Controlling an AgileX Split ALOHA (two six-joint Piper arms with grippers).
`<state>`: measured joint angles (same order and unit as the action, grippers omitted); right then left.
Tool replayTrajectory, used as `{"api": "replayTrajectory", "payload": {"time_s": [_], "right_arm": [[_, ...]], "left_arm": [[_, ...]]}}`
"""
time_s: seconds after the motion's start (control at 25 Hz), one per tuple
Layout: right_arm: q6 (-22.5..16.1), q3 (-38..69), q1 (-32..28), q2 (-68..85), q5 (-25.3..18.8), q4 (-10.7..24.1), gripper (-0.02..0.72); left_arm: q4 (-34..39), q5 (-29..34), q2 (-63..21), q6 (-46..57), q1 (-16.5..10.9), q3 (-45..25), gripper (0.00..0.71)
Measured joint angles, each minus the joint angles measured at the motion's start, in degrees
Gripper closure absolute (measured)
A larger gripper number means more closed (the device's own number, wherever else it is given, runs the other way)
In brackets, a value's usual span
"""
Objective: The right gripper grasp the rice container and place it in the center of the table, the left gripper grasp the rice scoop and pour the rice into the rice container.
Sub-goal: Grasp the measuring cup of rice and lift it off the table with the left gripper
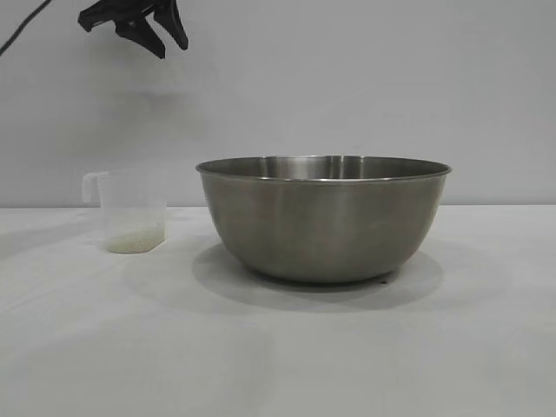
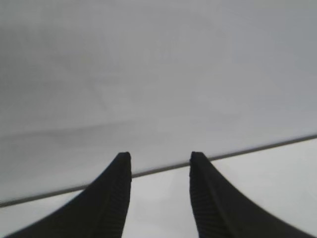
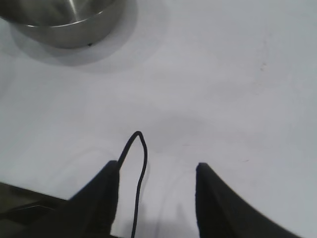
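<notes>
Steel bowl sits mid-surface; rice scoop stands just beside it. Left claw hangs high above the scoop, open, empty; right claw open, empty too.

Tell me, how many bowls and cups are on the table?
2. The rice container, a big steel bowl, stands mid-table. The rice scoop, a little plastic cup holding some rice, stands apart at its left in the exterior view. Nothing seems hidden.

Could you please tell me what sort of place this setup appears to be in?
Probably a lab test bench, not a real kitchen: a bare white table against a blank wall, holding only a steel rice container and a rice scoop, with the open left gripper overhead.
</notes>
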<state>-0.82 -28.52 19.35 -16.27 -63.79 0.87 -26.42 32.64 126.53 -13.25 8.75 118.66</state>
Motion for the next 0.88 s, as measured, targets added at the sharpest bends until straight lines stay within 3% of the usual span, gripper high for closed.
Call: {"api": "replayTrajectory", "payload": {"time_s": [0.16,0.32,0.44,0.6,0.76,0.88], "right_arm": [[0.0,0.0,0.0,0.0,0.0,0.0,0.404],[0.0,0.0,0.0,0.0,0.0,0.0,0.404],[0.0,0.0,0.0,0.0,0.0,0.0,0.404],[0.0,0.0,0.0,0.0,0.0,0.0,0.404],[0.0,0.0,0.0,0.0,0.0,0.0,0.404],[0.0,0.0,0.0,0.0,0.0,0.0,0.404]], "left_arm": [[-3.18,-10.93,-5.39,-3.99,0.76,-16.99,0.476],[-6.91,-29.7,-13.72,-9.77,2.71,-37.41,0.476],[-5.27,-40.47,-19.29,-11.4,4.5,-47.83,0.476],[1.74,-50.25,-24.29,-5.76,6.06,-59.5,0.476],[17.54,-60.14,-28.14,9.38,6.24,-71.46,0.476],[24.89,-71.97,-29.46,16.76,6.24,-80.99,0.476]]}}
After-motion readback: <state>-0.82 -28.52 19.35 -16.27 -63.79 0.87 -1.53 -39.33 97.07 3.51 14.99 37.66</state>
